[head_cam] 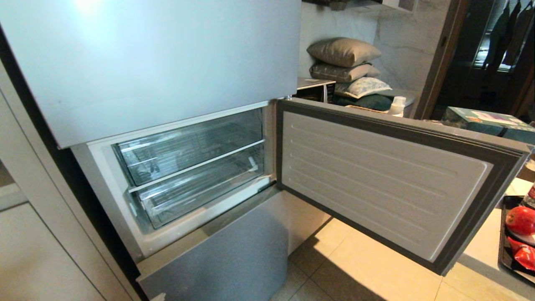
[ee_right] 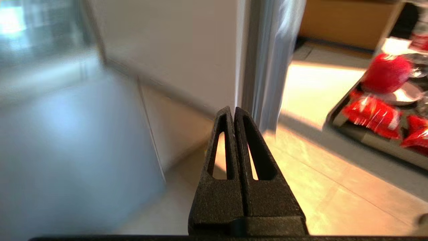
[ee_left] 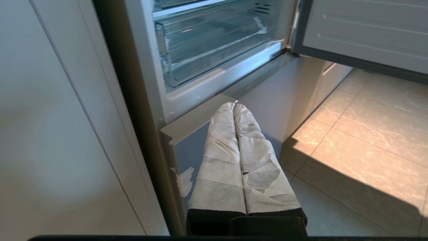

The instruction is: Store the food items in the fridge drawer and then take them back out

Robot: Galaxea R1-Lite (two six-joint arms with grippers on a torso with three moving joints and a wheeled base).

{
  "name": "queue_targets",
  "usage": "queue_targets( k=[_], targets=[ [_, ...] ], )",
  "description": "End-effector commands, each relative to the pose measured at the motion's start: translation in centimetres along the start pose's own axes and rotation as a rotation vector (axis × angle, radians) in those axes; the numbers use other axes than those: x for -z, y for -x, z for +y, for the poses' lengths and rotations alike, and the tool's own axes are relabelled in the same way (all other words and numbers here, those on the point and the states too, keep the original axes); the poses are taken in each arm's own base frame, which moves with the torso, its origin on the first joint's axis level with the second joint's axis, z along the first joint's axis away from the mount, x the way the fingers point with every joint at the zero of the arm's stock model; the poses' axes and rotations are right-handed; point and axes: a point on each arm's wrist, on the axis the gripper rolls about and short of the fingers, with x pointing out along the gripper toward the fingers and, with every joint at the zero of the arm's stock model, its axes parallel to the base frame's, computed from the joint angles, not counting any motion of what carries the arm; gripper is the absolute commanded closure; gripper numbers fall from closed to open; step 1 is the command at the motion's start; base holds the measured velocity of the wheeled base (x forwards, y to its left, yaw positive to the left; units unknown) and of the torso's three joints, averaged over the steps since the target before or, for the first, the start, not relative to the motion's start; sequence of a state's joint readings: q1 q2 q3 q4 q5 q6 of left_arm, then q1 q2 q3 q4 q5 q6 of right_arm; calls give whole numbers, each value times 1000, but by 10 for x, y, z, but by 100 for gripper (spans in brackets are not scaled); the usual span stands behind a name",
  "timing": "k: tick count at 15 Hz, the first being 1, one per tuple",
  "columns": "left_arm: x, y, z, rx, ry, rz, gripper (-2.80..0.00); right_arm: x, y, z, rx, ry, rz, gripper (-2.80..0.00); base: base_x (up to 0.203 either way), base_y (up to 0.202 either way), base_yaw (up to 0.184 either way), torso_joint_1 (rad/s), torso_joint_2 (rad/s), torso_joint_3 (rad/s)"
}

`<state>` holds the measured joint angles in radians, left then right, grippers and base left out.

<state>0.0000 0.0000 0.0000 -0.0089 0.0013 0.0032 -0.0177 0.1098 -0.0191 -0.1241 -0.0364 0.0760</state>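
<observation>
I see fridge door (head_cam: 388, 179) open, drawers (head_cam: 196, 167) shut | left gripper (ee_left: 235, 106) fingers together, empty | right gripper (ee_right: 233, 112) fingers together, empty | red fruit (head_cam: 520, 220), red packet (head_cam: 524, 255) on tray (head_cam: 503, 246)

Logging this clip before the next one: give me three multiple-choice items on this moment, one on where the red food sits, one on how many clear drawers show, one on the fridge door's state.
1. Where is the round red fruit?
A. in the lower drawer
B. on the dark tray at the right
C. on the floor

2. How many clear drawers show in the open compartment?
A. one
B. two
C. four

3. The middle fridge door is:
A. shut
B. swung open
C. removed

Answers: 1 B, it lies beside the red packet on the tray; 2 B, an upper drawer above a lower drawer; 3 B, its ribbed inner face shows.
</observation>
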Motion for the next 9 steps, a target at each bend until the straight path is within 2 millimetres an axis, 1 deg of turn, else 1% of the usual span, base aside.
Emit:
queue_targets(
  k=[1,3,4,6,9],
  targets=[
    [0,0,0,1,0,2,0,-32,-30,2,91,-134,40,0,0,0,0,0,0,0],
    [0,0,0,0,0,2,0,-61,-63,-4,241,-295,5,0,0,0,0,0,0,0],
    [0,0,0,0,0,3,0,-72,-79,-12,325,-365,-31,0,0,0,0,0,0,0],
    [0,0,0,0,0,3,0,-89,-105,-36,415,-487,-106,0,0,0,0,0,0,0],
    [0,0,0,0,0,2,0,-98,-137,-73,444,-608,-137,0,0,0,0,0,0,0]
  ],
)
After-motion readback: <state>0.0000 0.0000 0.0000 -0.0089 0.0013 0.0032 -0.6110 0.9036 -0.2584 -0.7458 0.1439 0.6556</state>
